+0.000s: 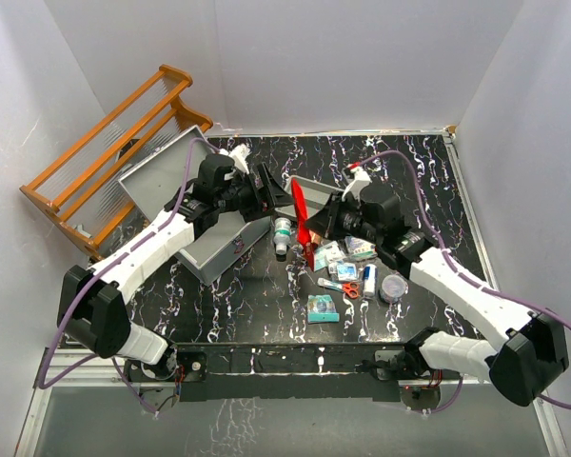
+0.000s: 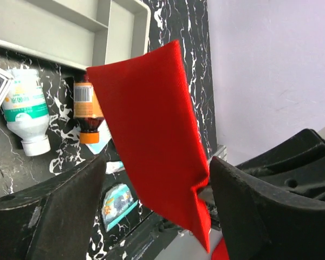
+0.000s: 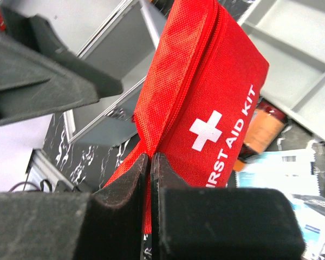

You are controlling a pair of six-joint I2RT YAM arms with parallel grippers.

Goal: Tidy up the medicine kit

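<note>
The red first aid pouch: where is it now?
The pouch is held up near the table's middle in the top view, pinched by the right gripper, just right of the white bottle.

Centre of the top view is blocked: red pouch (image 1: pixel 301 217) stands on edge there. Bottle (image 1: pixel 283 235) and packets (image 1: pixel 347 271) crowd just below and to its right. Open case (image 1: pixel 209 252) fills left-centre. Bare table (image 1: pixel 238 305) at lower centre, and again at upper right.
</note>
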